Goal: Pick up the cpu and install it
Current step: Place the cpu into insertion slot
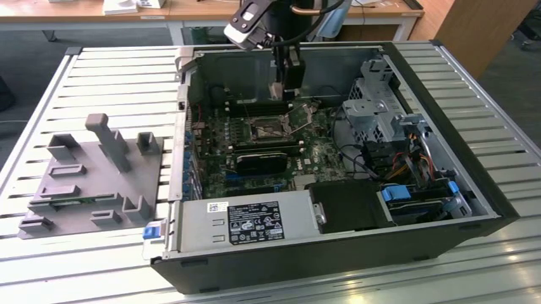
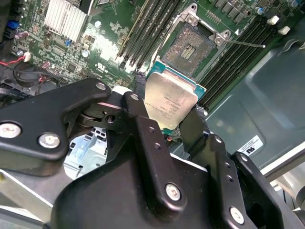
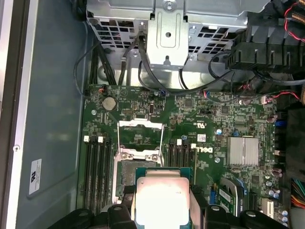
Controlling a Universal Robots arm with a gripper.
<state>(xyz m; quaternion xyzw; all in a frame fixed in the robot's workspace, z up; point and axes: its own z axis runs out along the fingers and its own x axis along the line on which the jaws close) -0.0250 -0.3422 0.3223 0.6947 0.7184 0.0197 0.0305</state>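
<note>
Black pincer (image 2: 167, 113) clenched on the small square silvery-grey cpu (image 2: 170, 100).
In the exterior view the pincer (image 1: 283, 88) hangs inside an open black computer case (image 1: 338, 266) on the slatted metal desk (image 1: 110, 82). In the second wrist view the cpu sits tilted in its grip, near the black square socket (image 2: 190, 45), whose contacts are exposed. In the first wrist view the cpu (image 3: 162, 198) partly hides that socket (image 3: 127, 169).

This looks like a robotics lab or test workshop. An open desktop computer case (image 1: 338, 253) lies on a slatted aluminium bench (image 1: 110, 76). A grey moulded fixture tray (image 1: 93, 183) sits at the exterior view's left. Wooden office desks (image 1: 85, 14) stand far behind.
</note>
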